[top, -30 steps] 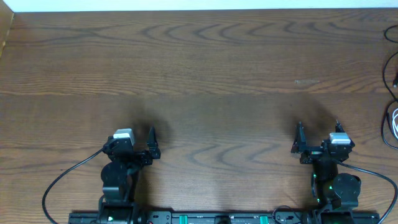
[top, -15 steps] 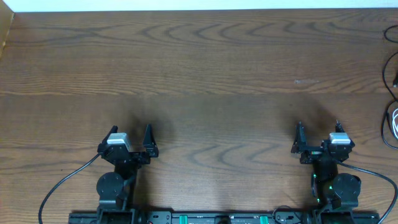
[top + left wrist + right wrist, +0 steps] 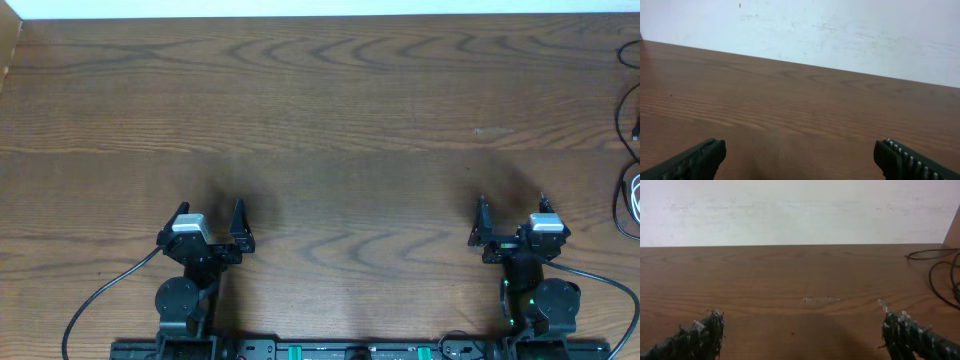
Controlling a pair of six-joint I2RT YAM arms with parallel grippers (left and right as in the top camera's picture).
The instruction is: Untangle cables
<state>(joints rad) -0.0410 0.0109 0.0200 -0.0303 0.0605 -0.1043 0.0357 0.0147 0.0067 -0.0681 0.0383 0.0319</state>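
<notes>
Both grippers sit jaws apart and empty near the front of the table [image 3: 320, 100], left gripper [image 3: 211, 208] and right gripper [image 3: 511, 202], while the cables lie well off at the far right edge, black cable [image 3: 636, 127] above white cable [image 3: 632, 196], partly cut off by the frame. Risk: only the right arm looks likely to reach them, and a stretched pinch could miss the thin cord or drag both off the edge. Grabbing both cords at once would tighten the tangle; its extent is hidden.
</notes>
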